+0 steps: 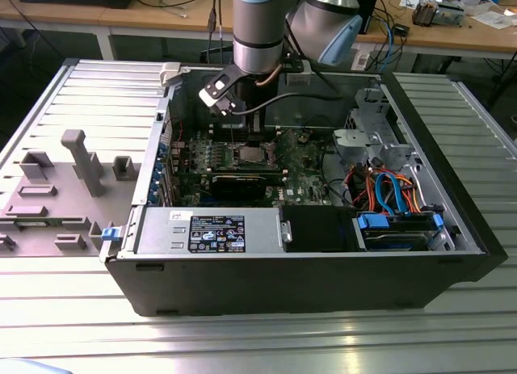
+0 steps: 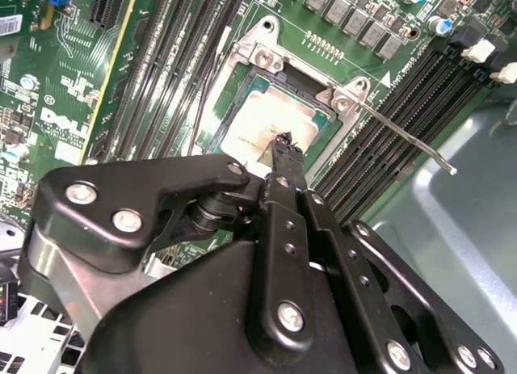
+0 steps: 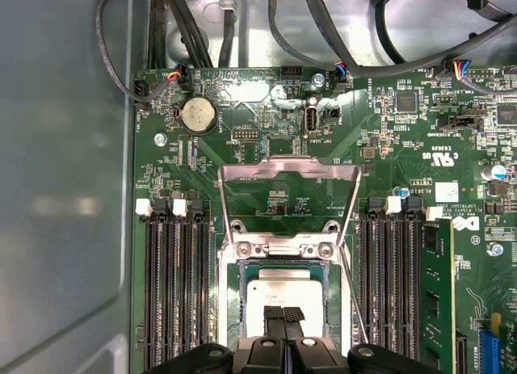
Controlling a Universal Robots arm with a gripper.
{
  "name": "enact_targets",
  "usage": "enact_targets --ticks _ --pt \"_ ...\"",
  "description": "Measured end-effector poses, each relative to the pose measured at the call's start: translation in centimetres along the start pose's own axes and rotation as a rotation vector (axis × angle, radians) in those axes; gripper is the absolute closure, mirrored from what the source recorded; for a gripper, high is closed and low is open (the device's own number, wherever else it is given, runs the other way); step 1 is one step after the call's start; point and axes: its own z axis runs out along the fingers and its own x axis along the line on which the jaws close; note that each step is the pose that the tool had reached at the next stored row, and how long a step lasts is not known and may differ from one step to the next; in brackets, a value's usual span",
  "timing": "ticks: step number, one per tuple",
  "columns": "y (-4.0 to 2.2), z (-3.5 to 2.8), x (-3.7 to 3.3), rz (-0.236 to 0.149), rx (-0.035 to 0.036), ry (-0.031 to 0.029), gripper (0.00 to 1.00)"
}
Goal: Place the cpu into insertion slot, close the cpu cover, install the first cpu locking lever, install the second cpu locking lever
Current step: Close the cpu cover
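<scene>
Ribbed aluminium table (image 1: 73,325), wooden benches (image 1: 161,20) behind, bears open black computer case (image 1: 283,285). Clenched black gripper (image 3: 283,313) hangs over silver square cpu (image 3: 279,292), seated in metal-rimmed insertion slot (image 3: 233,293); silver-framed cpu cover (image 3: 287,170) stands raised.

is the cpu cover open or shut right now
Open. In the first wrist view the cpu cover lies flipped back off the insertion slot, leaving the cpu bare.

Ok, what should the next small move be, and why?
Probably lift the gripper clear of the silver-grey square cpu. It lies in the insertion slot with the shut fingers over it, while the thin metal cpu cover is flipped open and needs room to swing down.
</scene>
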Motion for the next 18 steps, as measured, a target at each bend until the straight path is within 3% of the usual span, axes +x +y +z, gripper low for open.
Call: enact_targets --ticks 5,11,18 --pt "0.00 -0.01 0.00 0.000 0.0002 0.0000 0.89" --pt "0.54 0.01 -0.01 0.000 0.0001 0.0000 0.89" --pt "0.56 -0.05 0.00 0.000 0.0002 0.0000 0.89"
